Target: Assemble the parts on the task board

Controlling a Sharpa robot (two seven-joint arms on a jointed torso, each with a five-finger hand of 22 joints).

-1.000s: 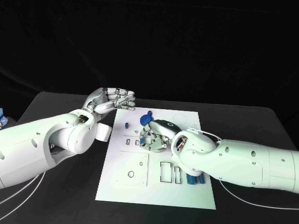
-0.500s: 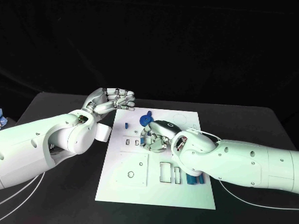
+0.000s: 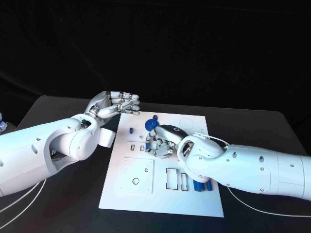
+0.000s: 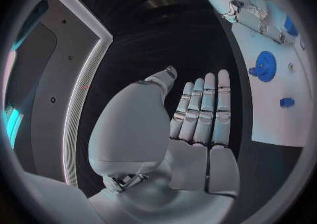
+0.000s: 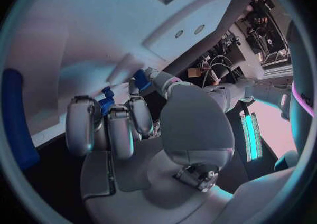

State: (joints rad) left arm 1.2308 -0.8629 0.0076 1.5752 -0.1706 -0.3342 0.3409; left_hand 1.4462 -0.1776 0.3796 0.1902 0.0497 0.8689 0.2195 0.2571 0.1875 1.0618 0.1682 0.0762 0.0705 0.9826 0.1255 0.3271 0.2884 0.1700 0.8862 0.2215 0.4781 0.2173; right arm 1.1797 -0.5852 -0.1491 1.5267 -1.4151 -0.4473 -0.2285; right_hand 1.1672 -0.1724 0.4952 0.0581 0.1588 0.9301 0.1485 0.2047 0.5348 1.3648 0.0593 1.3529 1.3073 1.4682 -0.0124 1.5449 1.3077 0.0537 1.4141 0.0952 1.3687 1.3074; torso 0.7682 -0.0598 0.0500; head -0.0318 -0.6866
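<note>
Two hands are recorded over the black desk [image 3: 64,109]. The left hand [image 3: 117,103] is held just beyond the far left corner of the task board [image 3: 163,194]; in the left wrist view its fingers [image 4: 201,110] are seen straight and side by side, with nothing between them. The right hand [image 3: 163,141] is held above the middle of the board with its fingers curled inward. In the right wrist view a small blue part [image 5: 105,96] is seen at its fingertips [image 5: 122,129], and a second blue piece [image 5: 140,80] near the thumb; whether either is actually pinched cannot be told.

A blue gear [image 3: 152,123] is noted on the board just beyond the right hand, with a small blue peg [image 3: 132,129] to its left. A group of elongated blue parts [image 3: 201,185] is noted by the board's near right edge, partly covered by the right forearm.

The parts are judged to be light, rigid moulded plastic, smooth and liable to slip or roll if nudged. The gear is best taken by its toothed rim, the elongated parts across their narrow sides.

Several recesses are cut into the board: a rectangular slot [image 3: 172,178] and a square panel with a round hole [image 3: 136,181] are seen unfilled. The contents of the recesses beneath the right hand cannot be determined.
</note>
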